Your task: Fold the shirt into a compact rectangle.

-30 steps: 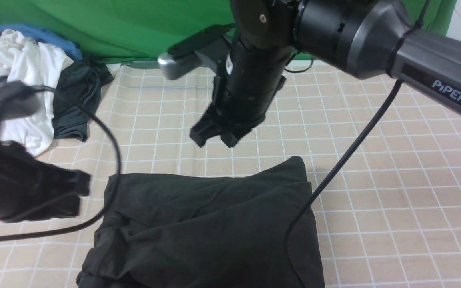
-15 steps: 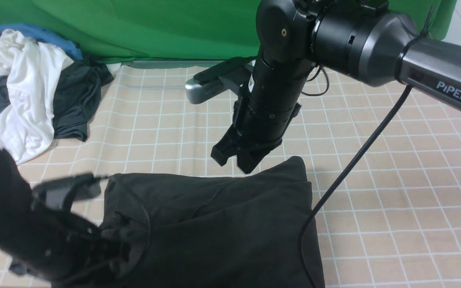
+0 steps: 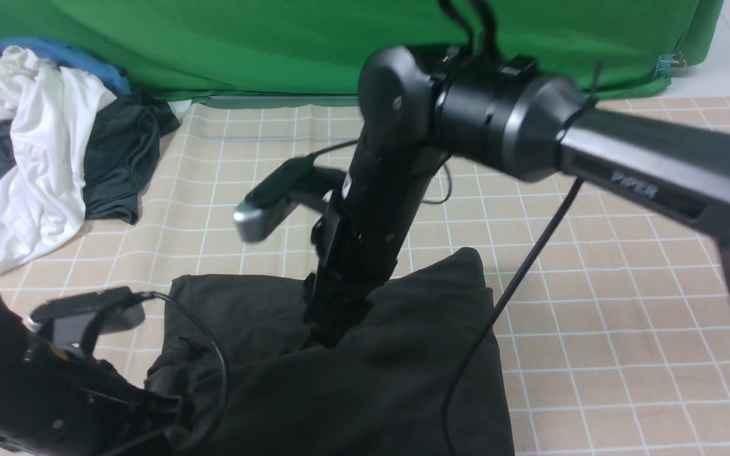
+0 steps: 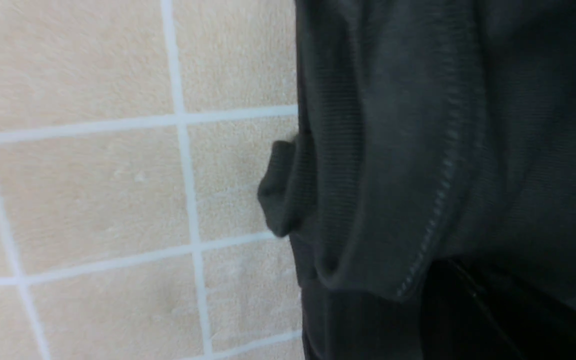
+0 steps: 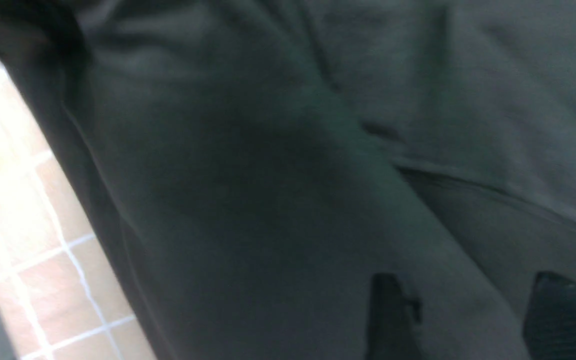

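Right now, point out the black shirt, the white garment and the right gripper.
black shirt (image 3: pixel 371 380): front view, middle of its folded top layer.
white garment (image 3: pixel 42 145): front view, its crumpled middle.
right gripper (image 5: pixel 473 317): right wrist view, between its spread fingers, over fabric.

even bright light, soft shadows; wrist views blurred, arm motion-smeared.

Right fingers down on shirt (now apart)
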